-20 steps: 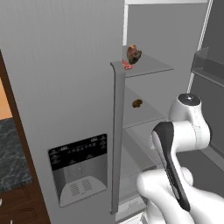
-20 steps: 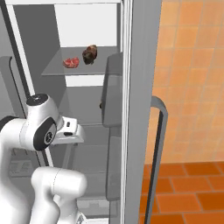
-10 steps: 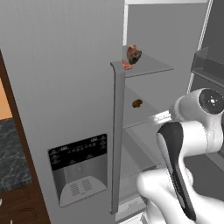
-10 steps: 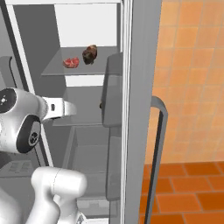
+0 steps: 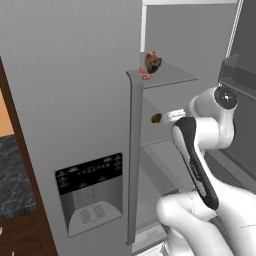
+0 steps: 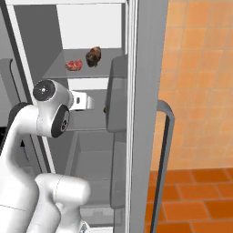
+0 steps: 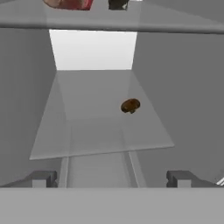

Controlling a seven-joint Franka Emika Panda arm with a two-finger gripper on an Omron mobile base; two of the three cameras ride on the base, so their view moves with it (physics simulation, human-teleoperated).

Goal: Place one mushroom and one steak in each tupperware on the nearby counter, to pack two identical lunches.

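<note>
One mushroom [image 7: 130, 105] sits ahead of the end effector [image 7: 112, 178], slightly to its right on the translucent fridge shelf [image 7: 87, 131], well apart from the fingertips [image 7: 43, 178]. The end effector stands spread as wide as it goes and holds nothing. Over the last second the arm has swung up and reached forward into the open fridge, so the hand now lines up with the middle shelf instead of hanging lower down; I judge it is setting up for a first pick of this mushroom, with nothing packed yet.

Above the end effector, on the upper shelf [image 6: 86, 73], lie a steak [image 6: 74, 65] and a second mushroom [image 6: 94, 56], just beside each other. The steak is a flat, red-pink slab with pale flecks; the mushroom next to it is a dark brown, lumpy, rounded thing. The lower mushroom is a small glossy brown cap, oval in outline, resting on smooth, frosted-looking shelf glass. The fridge walls are plain matte grey. The bench [image 5: 15, 175], dark marbled stone, lies far off to the left, behind the closed fridge door [image 5: 70, 100].
</note>
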